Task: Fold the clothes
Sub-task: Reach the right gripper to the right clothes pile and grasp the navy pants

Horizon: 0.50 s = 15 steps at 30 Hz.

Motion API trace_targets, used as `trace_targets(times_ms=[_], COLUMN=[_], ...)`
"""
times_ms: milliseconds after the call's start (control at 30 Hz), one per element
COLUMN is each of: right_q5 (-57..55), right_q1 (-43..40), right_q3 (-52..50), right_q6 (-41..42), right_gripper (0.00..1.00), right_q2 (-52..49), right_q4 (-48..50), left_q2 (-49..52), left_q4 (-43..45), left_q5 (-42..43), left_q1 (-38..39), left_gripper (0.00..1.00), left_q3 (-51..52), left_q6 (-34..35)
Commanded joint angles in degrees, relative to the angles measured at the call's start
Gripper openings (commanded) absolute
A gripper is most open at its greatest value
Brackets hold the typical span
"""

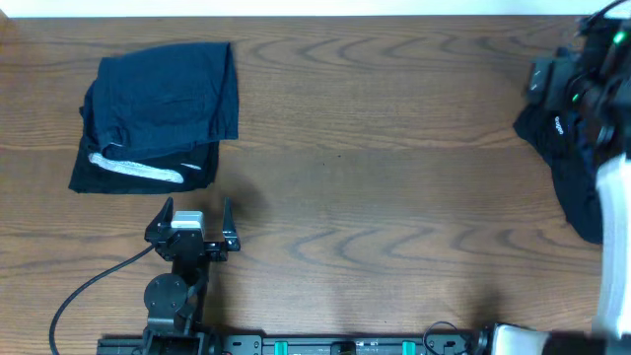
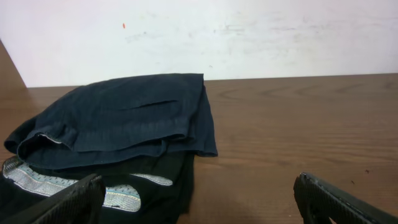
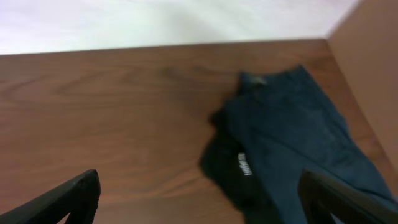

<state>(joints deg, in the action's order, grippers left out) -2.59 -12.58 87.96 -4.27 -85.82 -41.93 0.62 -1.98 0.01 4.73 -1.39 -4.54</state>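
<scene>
Jaws of the black left gripper (image 1: pixel 195 209) stand wide and empty above the brown wood-grain table (image 1: pixel 375 148), which ends at a plain white wall (image 2: pixel 249 31). Just beyond this gripper lies a roughly square stack. A folded navy-blue garment (image 1: pixel 173 94) sits atop a flat black garment (image 1: pixel 99 176), whose white patterned band (image 1: pixel 138 170) runs crosswise nearest the gripper. Far to that gripper's right, the right gripper (image 3: pixel 199 193) gapes empty over a rumpled navy-blue and black heap (image 3: pixel 292 143), elongated from the wall side toward the near edge.

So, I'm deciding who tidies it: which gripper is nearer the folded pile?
Left. The left gripper sits just on the robot's side of the folded pile, jaws open, not touching. The right gripper is across the table, by the loose dark clothes.
</scene>
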Motion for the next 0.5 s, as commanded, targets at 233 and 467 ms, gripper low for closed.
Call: trace_targets(times_ms=[233, 467], right_q5=[-0.8, -2.1], right_q1=[-6.8, -7.1], right_q3=[2.7, 2.7], right_q6=[-4.6, -10.7], right_gripper=[0.99, 0.84], right_q2=[-19.3, -27.0], right_q4=[3.6, 12.7], left_q2=[-0.4, -0.4], left_q4=[-2.1, -2.1], left_q5=[-0.7, -0.7], left_q1=[0.3, 0.3], left_gripper=[0.98, 0.98], left_q3=[1.2, 1.2], left_q6=[-0.2, -0.2])
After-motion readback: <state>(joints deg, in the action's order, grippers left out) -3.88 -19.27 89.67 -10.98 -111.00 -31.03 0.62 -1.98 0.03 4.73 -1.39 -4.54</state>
